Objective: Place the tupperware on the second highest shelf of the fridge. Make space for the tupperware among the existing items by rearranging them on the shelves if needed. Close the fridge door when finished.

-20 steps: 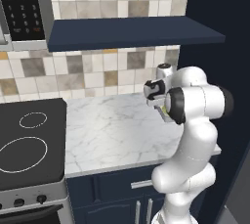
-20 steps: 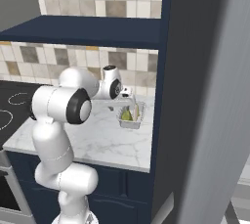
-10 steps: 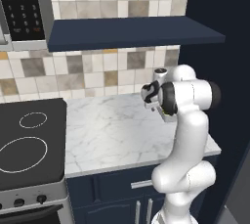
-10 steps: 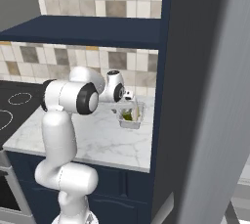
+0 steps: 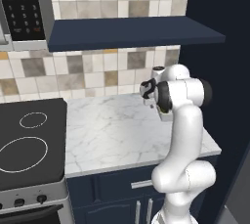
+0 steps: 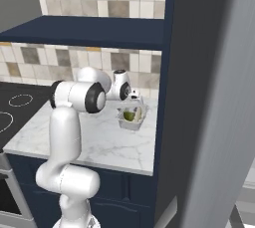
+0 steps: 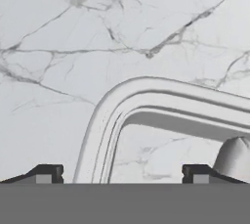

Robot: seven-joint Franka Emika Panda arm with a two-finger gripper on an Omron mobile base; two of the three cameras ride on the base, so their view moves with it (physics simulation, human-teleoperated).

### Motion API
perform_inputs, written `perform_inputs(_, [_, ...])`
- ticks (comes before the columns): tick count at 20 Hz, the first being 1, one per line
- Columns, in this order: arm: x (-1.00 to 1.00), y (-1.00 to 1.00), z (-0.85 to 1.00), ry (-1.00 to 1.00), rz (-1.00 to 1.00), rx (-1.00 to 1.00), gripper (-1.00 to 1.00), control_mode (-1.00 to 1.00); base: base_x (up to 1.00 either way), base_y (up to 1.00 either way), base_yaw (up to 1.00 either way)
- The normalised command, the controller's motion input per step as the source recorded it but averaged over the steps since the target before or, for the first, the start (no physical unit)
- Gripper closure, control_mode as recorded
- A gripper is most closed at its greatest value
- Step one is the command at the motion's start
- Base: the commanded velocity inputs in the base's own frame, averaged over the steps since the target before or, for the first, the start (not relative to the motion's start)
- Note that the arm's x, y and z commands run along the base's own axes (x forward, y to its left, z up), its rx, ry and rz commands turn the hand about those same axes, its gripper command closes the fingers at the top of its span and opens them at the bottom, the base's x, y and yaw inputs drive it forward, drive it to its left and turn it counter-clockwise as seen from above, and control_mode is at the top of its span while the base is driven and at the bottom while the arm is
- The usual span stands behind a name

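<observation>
Two base cameras plus my hand cam, so here goes. From the left base side, my white arm [image 5: 183, 135] folds up over the white marble countertop [image 5: 112, 130], with the wrist hanging near the counter's back right corner. A black glass cooktop [image 5: 29, 145] sits at the counter's left end, and a dark navy shelf [image 5: 132, 31] runs above it.

From the right base side, the small clear plastic tupperware [image 6: 132, 117] with yellow-green food sits on that countertop [image 6: 94, 140], close to its right end beside a tall grey panel [image 6: 209, 97]. My gripper [image 6: 134, 103] hangs right over it.

Hand cam: fingertips [image 7: 45, 173] spread wide, nothing grasped, straddling the tupperware's rounded corner rim [image 7: 146, 96] just below.
</observation>
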Motion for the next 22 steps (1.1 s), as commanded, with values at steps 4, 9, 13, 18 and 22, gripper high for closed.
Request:
perform_inputs(4, [0.18, 0.00, -0.59, 0.01, 0.00, 0.00, -1.00, -1.00, 0.00, 0.00, 0.00])
perform_inputs(9, [0.05, 0.00, -0.68, 0.03, 0.01, -0.01, 1.00, -1.00, 0.00, 0.00, 0.00])
perform_inputs(13, [-0.05, -0.16, -0.38, -0.04, 0.08, 0.00, 1.00, -1.00, 0.00, 0.00, 0.00])
perform_inputs(18, [-0.22, -0.01, -0.13, -0.13, 0.37, 0.03, 1.00, -1.00, 0.00, 0.00, 0.00])
perform_inputs(22, [-0.74, 0.06, 0.15, -0.19, 0.52, 0.00, 1.00, -1.00, 0.00, 0.00, 0.00])
